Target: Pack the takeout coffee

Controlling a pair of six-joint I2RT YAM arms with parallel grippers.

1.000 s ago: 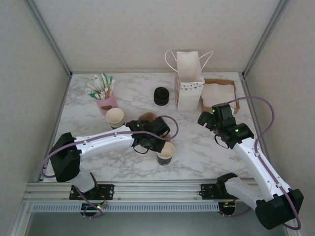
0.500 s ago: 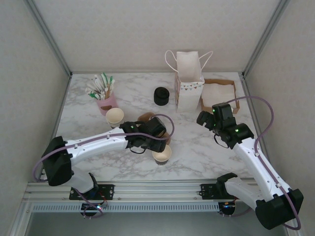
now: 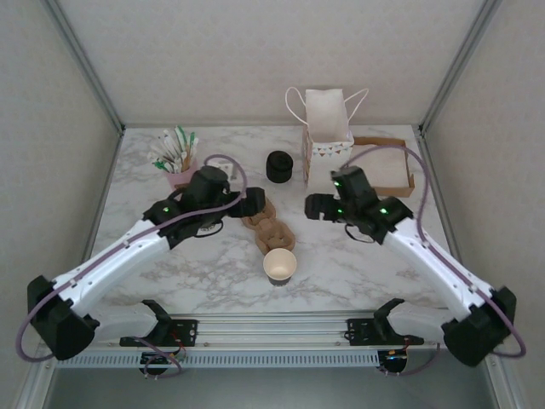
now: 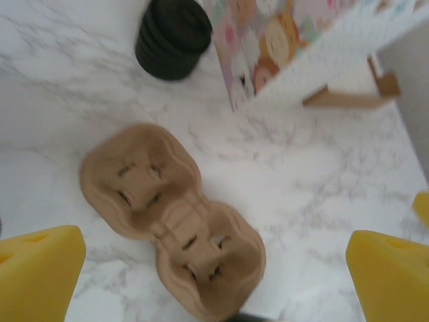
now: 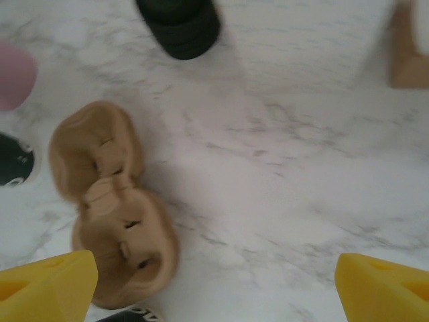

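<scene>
The cup (image 3: 280,266) stands upright and lidless, just on the near side of the carrier (image 3: 264,223), so it likely needs a lid first. My left jaws and right jaws, both spread and empty, flank the carrier. The lids (image 3: 278,166) sit beyond it.

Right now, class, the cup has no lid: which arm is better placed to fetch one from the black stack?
Probably right, though it is close. The right gripper, open, faces the lid stack across bare table. The left gripper, also open, hangs above the cardboard carrier.
</scene>
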